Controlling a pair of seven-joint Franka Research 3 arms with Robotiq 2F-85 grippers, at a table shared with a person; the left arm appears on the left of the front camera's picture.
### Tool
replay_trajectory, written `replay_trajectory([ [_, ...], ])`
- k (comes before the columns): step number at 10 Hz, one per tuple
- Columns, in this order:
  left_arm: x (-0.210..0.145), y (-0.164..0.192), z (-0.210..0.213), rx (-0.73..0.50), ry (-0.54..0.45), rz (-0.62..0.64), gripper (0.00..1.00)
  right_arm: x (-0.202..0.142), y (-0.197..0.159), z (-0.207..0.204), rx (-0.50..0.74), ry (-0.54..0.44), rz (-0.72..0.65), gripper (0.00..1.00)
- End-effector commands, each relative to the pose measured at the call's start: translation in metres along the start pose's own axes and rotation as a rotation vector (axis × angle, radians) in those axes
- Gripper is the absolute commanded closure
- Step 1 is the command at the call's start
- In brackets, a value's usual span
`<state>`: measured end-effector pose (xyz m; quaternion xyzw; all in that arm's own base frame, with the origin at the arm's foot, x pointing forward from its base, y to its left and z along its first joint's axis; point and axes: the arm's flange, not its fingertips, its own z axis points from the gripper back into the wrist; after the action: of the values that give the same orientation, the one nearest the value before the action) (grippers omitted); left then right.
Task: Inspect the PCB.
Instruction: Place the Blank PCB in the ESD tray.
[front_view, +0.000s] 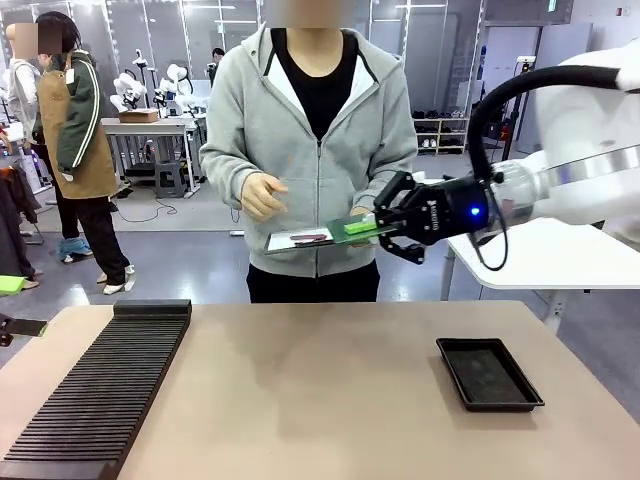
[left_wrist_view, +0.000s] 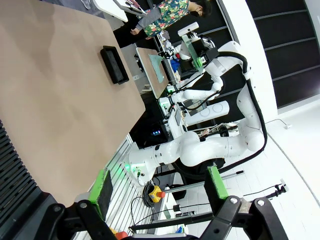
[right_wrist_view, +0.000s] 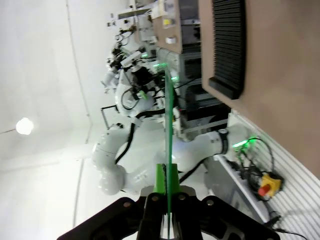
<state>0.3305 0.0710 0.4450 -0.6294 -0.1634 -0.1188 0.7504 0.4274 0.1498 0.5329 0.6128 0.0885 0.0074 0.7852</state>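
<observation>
The PCB (front_view: 352, 229), a thin green board, is held flat at chest height in front of the person, with my right gripper (front_view: 380, 229) shut on its right end. In the right wrist view the PCB (right_wrist_view: 168, 125) runs edge-on as a thin green line up from my right gripper (right_wrist_view: 167, 192), whose fingers are closed on it. The person's hand (front_view: 262, 196) hovers just left of the board, above a flat white surface with a small dark item on it. My left gripper (left_wrist_view: 159, 185) hangs open and empty off the table's left side.
A shallow black tray (front_view: 489, 373) lies at the table's right, and this black tray (left_wrist_view: 114, 64) is also seen from the left wrist. A long black ridged rack (front_view: 100, 390) covers the table's left side. Other people stand in the far left background.
</observation>
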Motion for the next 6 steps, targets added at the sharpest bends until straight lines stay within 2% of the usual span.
replay_trajectory([
  [1, -0.002, -0.003, 0.000, 0.000, 0.001, -0.008, 0.05, -0.014, -0.008, 0.040, -0.069, -0.055, 0.078, 0.97],
  [3, -0.002, -0.003, 0.000, 0.000, 0.001, -0.008, 0.05, -0.020, -0.017, 0.086, -0.184, -0.096, 0.134, 0.97],
  [4, -0.002, -0.003, 0.000, 0.000, 0.001, -0.008, 0.05, -0.019, -0.025, 0.108, -0.294, -0.151, 0.162, 0.97],
  [5, -0.002, -0.003, 0.000, 0.000, 0.001, -0.008, 0.05, -0.017, -0.034, 0.125, -0.280, -0.139, 0.154, 0.97],
  [6, -0.002, -0.003, 0.000, 0.000, 0.001, -0.008, 0.05, -0.014, -0.044, 0.140, -0.332, -0.185, 0.165, 0.97],
])
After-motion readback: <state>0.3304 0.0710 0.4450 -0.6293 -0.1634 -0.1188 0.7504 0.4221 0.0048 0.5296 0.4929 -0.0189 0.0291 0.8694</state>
